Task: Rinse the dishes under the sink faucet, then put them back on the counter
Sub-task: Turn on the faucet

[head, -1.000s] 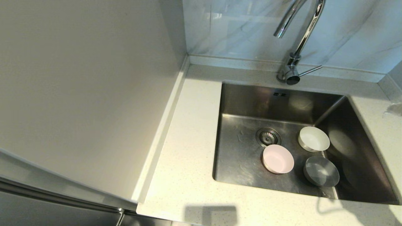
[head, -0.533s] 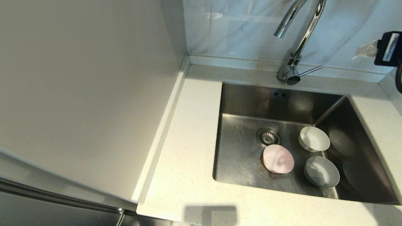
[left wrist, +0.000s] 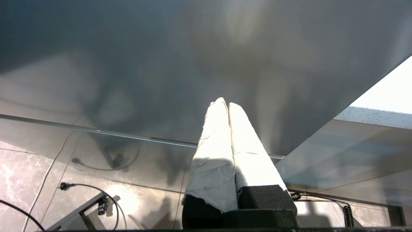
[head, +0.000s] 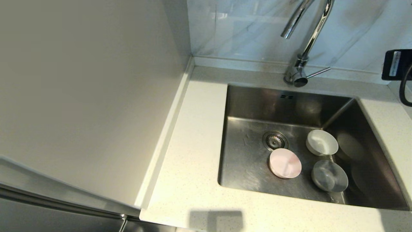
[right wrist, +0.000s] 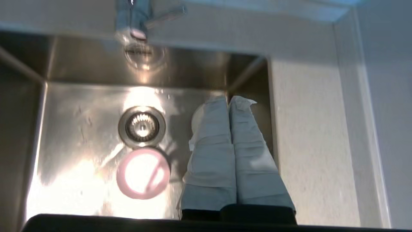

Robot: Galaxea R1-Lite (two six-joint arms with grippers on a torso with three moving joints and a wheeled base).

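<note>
Three bowls lie in the sink (head: 244, 161): the pink bowl (head: 285, 163) by the drain strainer (head: 274, 140), the white bowl (head: 322, 142) farther back, and the grey-white bowl (head: 329, 176) nearest the front. The faucet (head: 307, 35) arches over the sink's back edge, its lever (head: 318, 72) pointing right. My right gripper (right wrist: 229, 98) hangs shut and empty high above the sink's right side. It half hides the white bowl (right wrist: 195, 120), and the pink bowl (right wrist: 143, 173) lies clear of it. My left gripper (left wrist: 225, 102) is shut and empty, low by a cabinet front.
The speckled counter (head: 199, 135) wraps the sink on the left, front and right, with a raised rim at the back. A tall plain panel (head: 90, 96) stands at the left. The right arm's black wrist block (head: 396, 64) shows at the right edge, near the tiled wall (head: 241, 29).
The right arm's black wrist block has come into the head view at the right edge and then dropped a little. The three bowls have not moved.
</note>
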